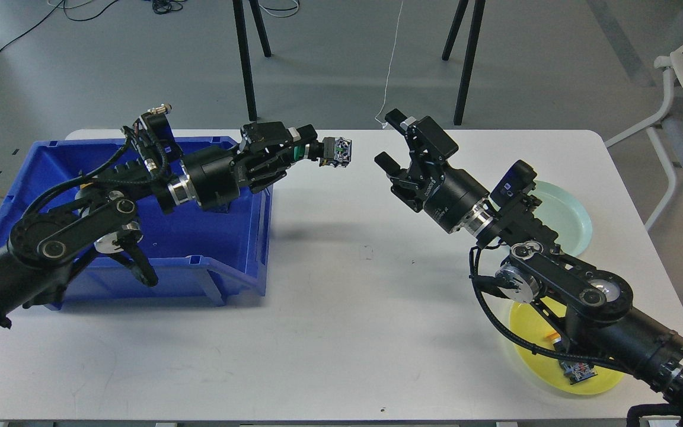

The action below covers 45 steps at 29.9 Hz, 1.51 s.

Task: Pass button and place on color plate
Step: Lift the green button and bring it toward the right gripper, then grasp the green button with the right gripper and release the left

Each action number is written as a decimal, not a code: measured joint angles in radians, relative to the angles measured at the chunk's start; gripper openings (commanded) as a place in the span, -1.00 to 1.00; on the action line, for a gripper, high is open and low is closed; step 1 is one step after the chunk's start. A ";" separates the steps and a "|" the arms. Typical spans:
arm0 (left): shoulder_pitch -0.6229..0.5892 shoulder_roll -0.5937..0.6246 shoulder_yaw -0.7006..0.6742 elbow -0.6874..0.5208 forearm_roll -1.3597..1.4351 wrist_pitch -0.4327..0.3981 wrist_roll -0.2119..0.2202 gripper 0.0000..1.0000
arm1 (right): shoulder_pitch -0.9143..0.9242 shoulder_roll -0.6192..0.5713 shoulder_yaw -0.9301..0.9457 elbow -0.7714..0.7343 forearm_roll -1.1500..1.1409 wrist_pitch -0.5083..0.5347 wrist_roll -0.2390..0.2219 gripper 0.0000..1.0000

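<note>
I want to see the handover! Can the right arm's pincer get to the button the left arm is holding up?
Probably yes. The right pincer is open and faces the small black-and-green push button held out by the left pincer. Only open air above the white table lies between them.

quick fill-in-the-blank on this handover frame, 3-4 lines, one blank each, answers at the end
1. The left gripper holds the button above the table; the button's collar is ____ in colour.
2. The right gripper faces it with its jaws ____.
3. The bin under the left arm is ____ in colour.
4. The plate nearest the camera, under the right arm, is ____.

Missing words: green; open; blue; yellow
</note>
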 measured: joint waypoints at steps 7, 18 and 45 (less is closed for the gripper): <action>0.002 -0.005 -0.002 0.008 -0.014 0.000 0.000 -0.74 | 0.001 0.069 -0.054 -0.016 -0.016 -0.050 0.000 1.00; 0.007 -0.007 -0.002 0.011 -0.015 0.000 0.000 -0.73 | 0.024 0.146 -0.051 -0.100 -0.016 -0.066 0.000 1.00; 0.011 -0.007 -0.001 0.018 -0.014 0.000 0.000 -0.71 | 0.068 0.154 -0.061 -0.143 -0.004 -0.086 0.000 0.74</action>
